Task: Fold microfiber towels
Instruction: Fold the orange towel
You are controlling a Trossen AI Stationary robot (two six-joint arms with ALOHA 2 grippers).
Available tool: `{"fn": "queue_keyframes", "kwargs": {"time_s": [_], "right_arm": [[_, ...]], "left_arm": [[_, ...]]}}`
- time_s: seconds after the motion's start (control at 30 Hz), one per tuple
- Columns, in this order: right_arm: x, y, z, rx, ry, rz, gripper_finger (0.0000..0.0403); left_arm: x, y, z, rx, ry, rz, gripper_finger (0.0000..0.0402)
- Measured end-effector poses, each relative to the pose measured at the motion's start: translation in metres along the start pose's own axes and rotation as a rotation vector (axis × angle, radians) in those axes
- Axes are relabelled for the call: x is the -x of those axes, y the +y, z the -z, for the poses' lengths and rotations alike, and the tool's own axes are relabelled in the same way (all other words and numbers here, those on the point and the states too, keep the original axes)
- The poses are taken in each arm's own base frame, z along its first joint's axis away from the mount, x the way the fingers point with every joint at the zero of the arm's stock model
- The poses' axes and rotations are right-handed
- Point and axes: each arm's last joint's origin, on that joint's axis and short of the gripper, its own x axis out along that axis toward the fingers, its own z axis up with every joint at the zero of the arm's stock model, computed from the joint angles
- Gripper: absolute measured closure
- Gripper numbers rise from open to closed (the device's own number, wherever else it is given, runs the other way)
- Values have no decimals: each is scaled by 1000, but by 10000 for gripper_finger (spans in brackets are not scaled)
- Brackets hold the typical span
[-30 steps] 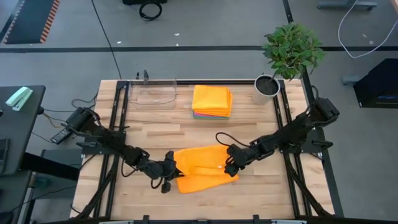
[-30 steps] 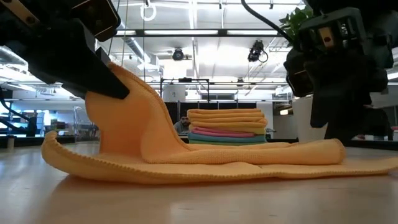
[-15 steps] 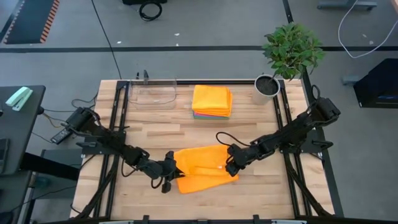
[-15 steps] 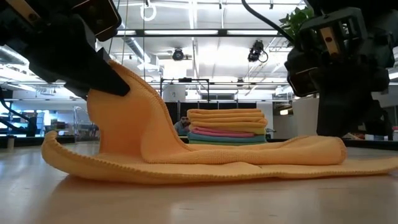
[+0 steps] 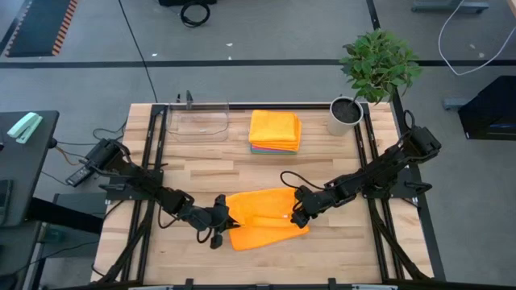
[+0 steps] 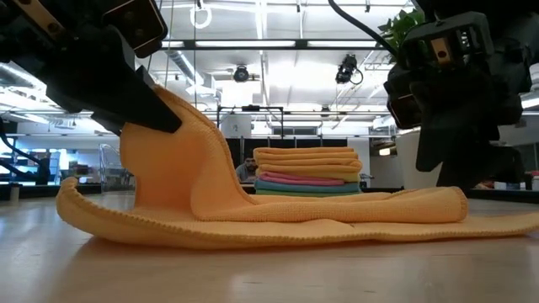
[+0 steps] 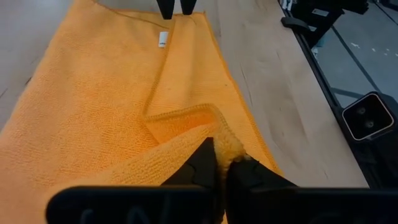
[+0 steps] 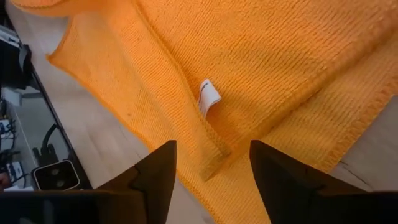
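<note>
My left hand is pinched tight on the orange towel, gripping a fold of its edge at the towel's nine o'clock side; in the left wrist view the fingers meet with the cloth bunched between them, and in the low view that corner rises off the surface in a hump while the rest lies flat; my right hand sits at the towel's three o'clock edge, fingers spread apart and gripping nothing, poised just over a hemmed corner; the right wrist view shows the two fingers well separated with the towel's folded edge and a small white tag between and beyond them.

The towel lies toward the six o'clock side of the surface, partly doubled over on itself, one layer overlapping another; the stack of folded towels rests toward twelve o'clock, orange on top, with pink, green and blue layers showing beneath in the low view; a clear tray stands at the stack's nine o'clock, apart from it; a potted plant occupies the corner near two o'clock.

Both my arms reach in from the sides, left from nine o'clock, right from three o'clock, meeting at the towel's two ends.
</note>
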Motion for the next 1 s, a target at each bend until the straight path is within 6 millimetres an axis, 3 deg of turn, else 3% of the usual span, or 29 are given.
{"fn": "queue_keyframes", "kwargs": {"time_s": [0.13, 0.5, 0.6, 0.7, 0.77, 0.9, 1.0], "right_arm": [[-1, 1, 1, 4, 5, -12, 195], [-10, 0, 3, 8, 21, -18, 254], [-10, -1, 3, 18, 22, -11, 292], [-9, 0, 3, 59, 18, -15, 360], [-6, 2, 2, 100, 8, -29, 390], [9, 6, -4, 185, -22, -53, 396], [29, 6, -17, 289, -69, -43, 398]], "left_arm": [[0, 0, 0, 0, 0, 0, 370], [-1, 3, -1, 2, 3, -13, 392], [-1, 3, -1, 2, 3, -12, 385], [-1, 3, -1, 2, 3, -12, 378], [-1, 3, -1, 1, 3, -12, 380], [0, 3, -1, -52, 3, -12, 394], [6, 6, -14, -153, -46, -38, 390]]}}
